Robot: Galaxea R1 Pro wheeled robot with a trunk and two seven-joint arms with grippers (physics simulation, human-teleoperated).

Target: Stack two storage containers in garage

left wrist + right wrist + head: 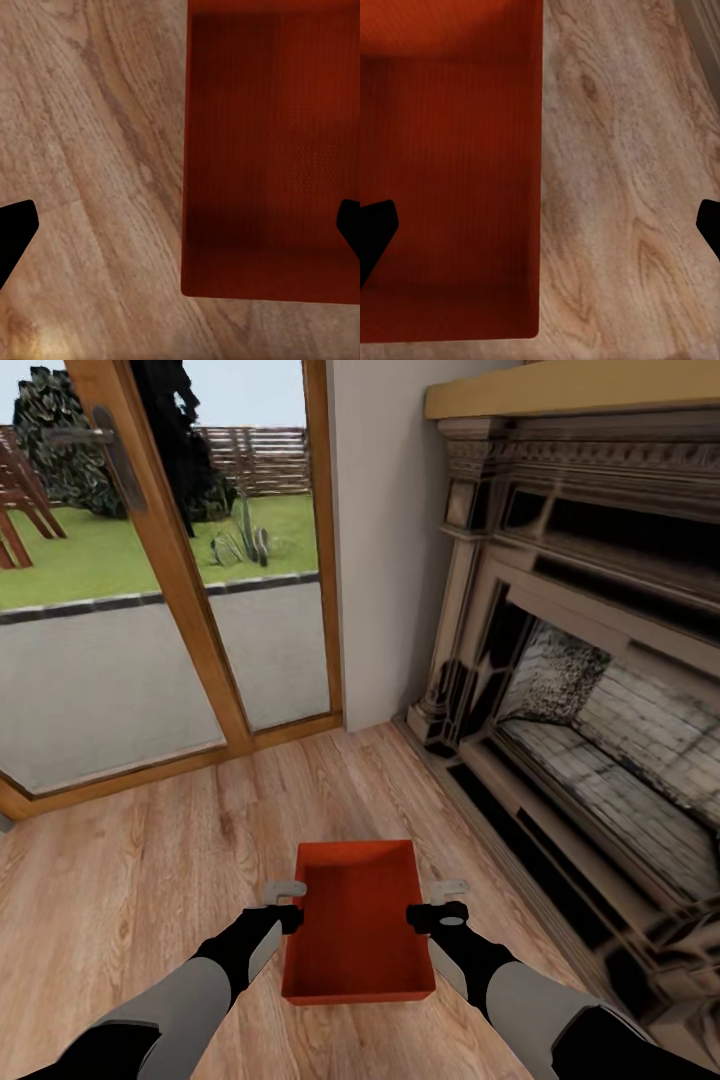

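One orange-red storage container (358, 920) lies lengthwise on the light wood-plank floor of the living room, between my two arms. My left gripper (290, 905) is open at the container's left long wall. In the left wrist view its dark fingertips (15, 232) stand wide apart, with that wall of the container (270, 150) between them. My right gripper (435, 905) is open at the right long wall. The right wrist view shows its fingertips (375, 232) straddling that wall of the container (450, 165). The other container and the garage are out of view.
An ornate dark fireplace (600, 660) runs along the right, close to my right arm. Glass doors (150, 610) in a wooden frame stand ahead on the left, and a beige wall (385, 540) lies between the two. Wood floor (130, 900) stretches to the left.
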